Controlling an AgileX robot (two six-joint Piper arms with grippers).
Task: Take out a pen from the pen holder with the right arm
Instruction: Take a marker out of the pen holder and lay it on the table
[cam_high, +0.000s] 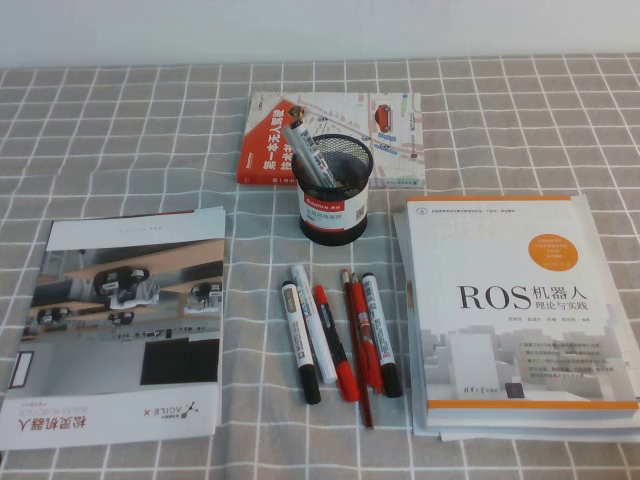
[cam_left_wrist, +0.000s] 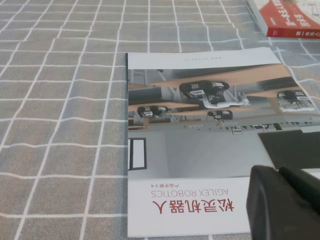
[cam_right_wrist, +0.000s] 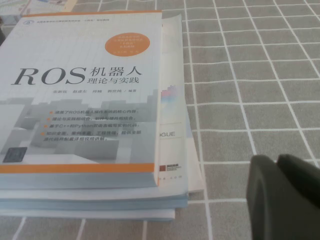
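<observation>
Two pens (cam_high: 303, 150) stood in the holder (cam_high: 335, 215), six loose pens (cam_high: 340, 340) lay before it. The left gripper (cam_left_wrist: 279, 172) hung left of it over the "AGILEX ROBOTICS" booklet (cam_left_wrist: 200, 150). The right gripper (cam_right_wrist: 276, 161) hung right of it beside the "ROS" book (cam_right_wrist: 80, 100). Both had fingers together.

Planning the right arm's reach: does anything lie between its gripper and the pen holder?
Only the low ROS book stack lies between the shut right gripper, beside it, and the pen holder. Left gripper hovers over the brochure.
</observation>
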